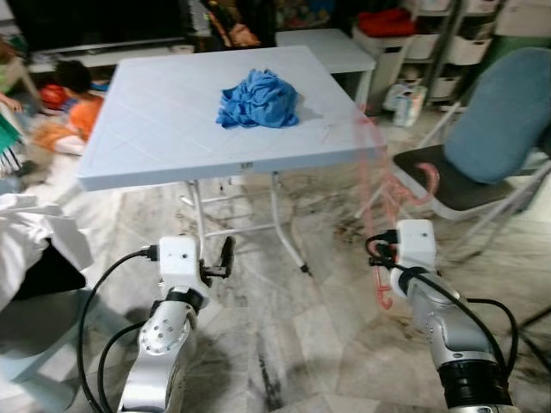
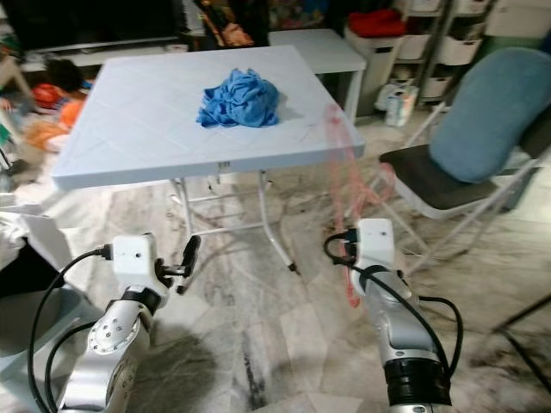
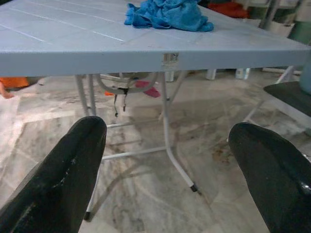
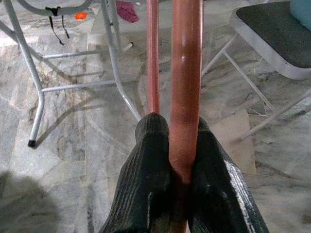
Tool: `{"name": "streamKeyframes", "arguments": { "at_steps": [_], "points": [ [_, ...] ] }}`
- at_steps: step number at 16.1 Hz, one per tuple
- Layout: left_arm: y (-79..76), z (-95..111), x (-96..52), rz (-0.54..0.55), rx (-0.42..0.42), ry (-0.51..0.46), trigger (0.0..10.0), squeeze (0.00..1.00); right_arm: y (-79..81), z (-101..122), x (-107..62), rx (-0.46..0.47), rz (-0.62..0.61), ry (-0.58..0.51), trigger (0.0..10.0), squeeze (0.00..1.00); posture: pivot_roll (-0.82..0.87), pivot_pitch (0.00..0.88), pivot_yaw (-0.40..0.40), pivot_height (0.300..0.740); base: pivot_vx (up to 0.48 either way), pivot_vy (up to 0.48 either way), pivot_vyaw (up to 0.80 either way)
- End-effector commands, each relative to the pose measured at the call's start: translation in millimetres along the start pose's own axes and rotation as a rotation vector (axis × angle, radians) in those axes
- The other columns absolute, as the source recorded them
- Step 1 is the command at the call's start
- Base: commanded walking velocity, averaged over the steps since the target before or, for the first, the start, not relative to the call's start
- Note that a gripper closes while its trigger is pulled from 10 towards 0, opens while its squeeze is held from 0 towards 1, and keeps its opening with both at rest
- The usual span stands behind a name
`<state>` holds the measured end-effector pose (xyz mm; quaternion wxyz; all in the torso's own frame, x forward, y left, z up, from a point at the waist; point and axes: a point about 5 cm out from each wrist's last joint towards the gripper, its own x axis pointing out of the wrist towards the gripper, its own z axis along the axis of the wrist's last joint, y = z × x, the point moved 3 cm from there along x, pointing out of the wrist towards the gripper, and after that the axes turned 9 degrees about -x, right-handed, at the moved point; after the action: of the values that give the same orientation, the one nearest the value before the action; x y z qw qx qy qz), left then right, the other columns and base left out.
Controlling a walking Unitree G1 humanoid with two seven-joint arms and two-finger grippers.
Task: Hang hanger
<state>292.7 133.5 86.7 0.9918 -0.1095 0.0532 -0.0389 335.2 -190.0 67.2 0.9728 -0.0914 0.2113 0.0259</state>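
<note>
Here, right hand (image 4: 179, 160) gripping pink hanger (image 4: 186, 73)

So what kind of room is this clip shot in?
Most likely a lived-in home room: a folding table on marble floor, storage shelving with bins behind, and toys scattered on the floor.

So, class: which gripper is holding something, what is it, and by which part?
The right gripper is shut on the pink hanger, pinching one of its thin bars. The left gripper is open, holding nothing.
</note>
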Motion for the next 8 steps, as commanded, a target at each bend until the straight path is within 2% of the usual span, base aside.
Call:
{"name": "streamKeyframes", "arguments": {
  "at_steps": [1, 2, 8],
  "points": [
    [6.5, 1.7, 0.2, 0.029, -0.035, 0.007, 10.0, 0.0, 3.6, 10.3, -0.3, -0.002, 0.009, -0.032, 10.0, 0.0, -0.09, 0.0, 0.017, 0.74, 0.0, 0.0, 0.0],
    [11.3, 1.0, 1.1, 0.049, -0.061, 0.015, 10.0, 0.0, 4.3, 9.4, -0.3, 0.005, 0.01, -0.029, 10.0, 0.0, -0.09, 0.0, 0.017, 0.74, 0.0, 0.375, 0.0],
    [11.9, 2.1, 2.1, 0.051, -0.079, 0.02, 10.0, 0.0, 5.1, 9.4, 0.3, 0.003, 0.006, -0.027, 10.0, 0.0, -0.08, 0.0, 0.018, 0.74, 0.0, 0.449, 0.0]
  ]
}}
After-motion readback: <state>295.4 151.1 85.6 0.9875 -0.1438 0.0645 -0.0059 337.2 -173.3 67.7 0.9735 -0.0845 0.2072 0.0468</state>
